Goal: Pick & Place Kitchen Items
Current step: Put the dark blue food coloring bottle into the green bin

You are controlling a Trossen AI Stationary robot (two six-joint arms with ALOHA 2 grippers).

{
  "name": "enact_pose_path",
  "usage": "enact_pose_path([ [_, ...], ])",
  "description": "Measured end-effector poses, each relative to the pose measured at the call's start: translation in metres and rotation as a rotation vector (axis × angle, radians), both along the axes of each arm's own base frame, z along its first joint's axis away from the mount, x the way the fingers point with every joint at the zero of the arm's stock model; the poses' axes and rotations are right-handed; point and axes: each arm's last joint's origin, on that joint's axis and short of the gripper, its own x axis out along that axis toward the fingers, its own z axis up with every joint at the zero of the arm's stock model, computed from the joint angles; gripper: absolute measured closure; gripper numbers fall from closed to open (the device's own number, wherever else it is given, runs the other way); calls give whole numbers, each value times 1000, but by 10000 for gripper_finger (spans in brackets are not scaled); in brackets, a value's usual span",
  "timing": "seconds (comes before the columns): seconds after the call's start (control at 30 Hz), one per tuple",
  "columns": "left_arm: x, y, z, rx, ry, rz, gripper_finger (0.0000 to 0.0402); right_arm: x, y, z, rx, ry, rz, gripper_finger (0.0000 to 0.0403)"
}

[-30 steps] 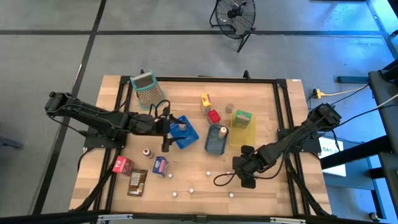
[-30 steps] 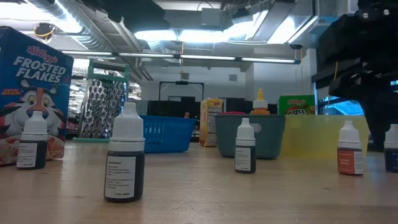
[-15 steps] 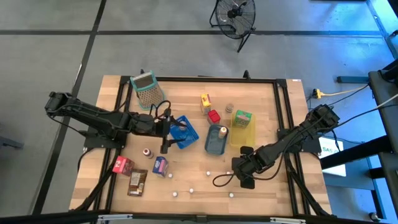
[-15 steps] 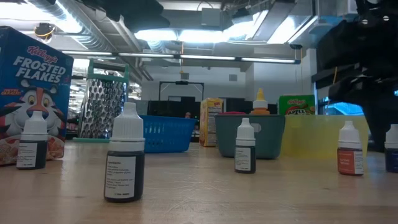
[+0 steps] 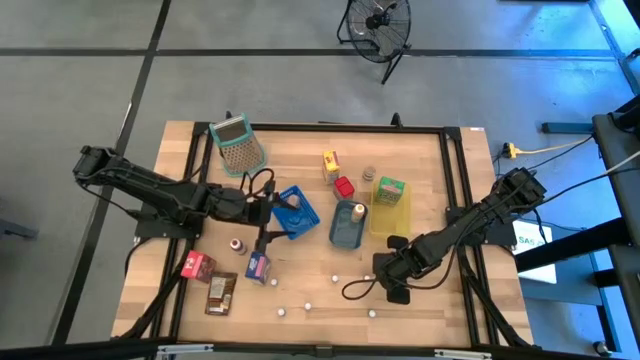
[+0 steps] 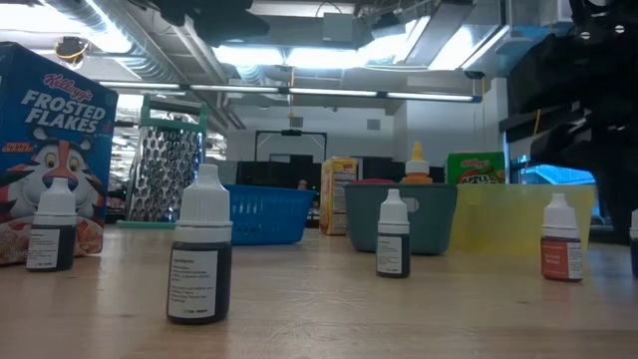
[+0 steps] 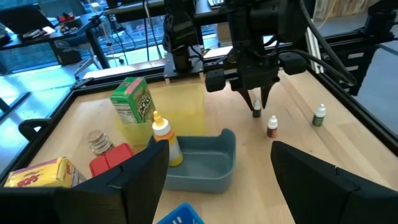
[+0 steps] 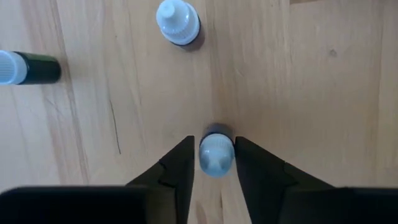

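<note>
The right hand (image 8: 216,155) is down over the bench (image 5: 300,160), near its right edge, straddling the white cap of a small upright dropper bottle (image 8: 216,151). Whether it has clenched on the bottle or only brackets it cannot be told. Near this bottle, on bare wood, a second white-capped bottle (image 8: 178,23) stands upright and a dark green one (image 8: 32,68) stands upright too. The left wrist view shows the same hand with two little bottles, a brown one (image 7: 272,126) and a green one (image 7: 319,115), beside it. Just beyond the right hand, toward the middle of the bench, sits the teal tray (image 5: 343,236) with an orange-capped yellow squeeze bottle (image 5: 359,211) in it. The yellow tray (image 5: 393,220) is touching its side and holds a green carton (image 5: 390,188). Past these, toward the edge nearer the floor fan (image 5: 378,22), are a red box (image 5: 344,186) and a yellow box (image 5: 330,163). The left hand (image 7: 217,149) hangs released, holding nothing, beside the blue basket (image 5: 302,215) at mid-bench. A blue cereal box (image 5: 258,266) lies just beside it and a small brown bottle (image 5: 237,244) a little nearer the left edge. A red packet (image 5: 197,265) and a brown packet (image 5: 221,292) lie in the corner on the left away from the fan. A metal grater (image 5: 236,145) stands in the left corner toward the fan. More white-capped bottles (image 5: 308,304) are scattered along the edge away from the fan.
</note>
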Motion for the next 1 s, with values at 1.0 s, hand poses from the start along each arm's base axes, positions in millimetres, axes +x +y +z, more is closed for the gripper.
enact_pose_path([
  [1.0,0,0,0,-5,0,1,123,33,-8,90,-190,-59,-28,336],
])
